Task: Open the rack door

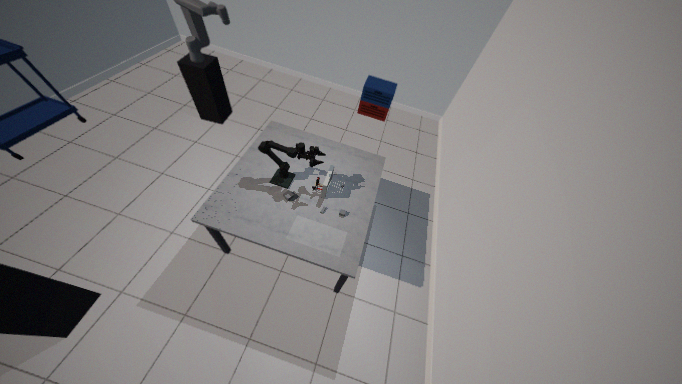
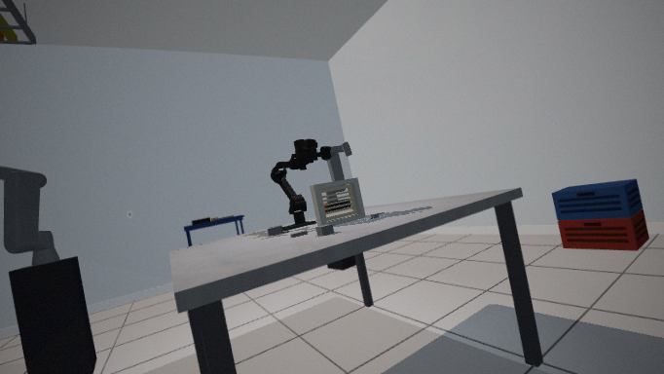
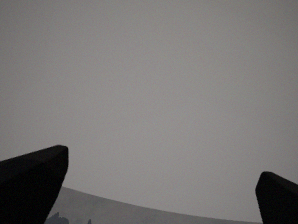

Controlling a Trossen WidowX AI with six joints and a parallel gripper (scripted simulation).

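Observation:
The rack's pale upright frame (image 1: 328,177) (image 2: 316,206) stands on the table (image 1: 250,210) (image 2: 219,263). Thin slats show within it in the exterior view. A small red and black part (image 1: 317,183) is on its arm-facing side in the top view. I cannot tell which part is the handle, how it is turned or how far the door is open. My gripper (image 1: 323,158) (image 2: 329,153) (image 3: 168,172) is open and empty, raised above the table and apart from the rack. The wrist view shows both fingertips wide apart, without the rack or handle between them.
A dark grey block (image 1: 290,196) (image 2: 275,230) lies near the arm's base. A small flat piece (image 1: 324,210) (image 2: 298,235) and another grey block (image 1: 343,213) (image 2: 325,230) lie beside the rack. A pale rectangle (image 1: 317,236) marks the table.

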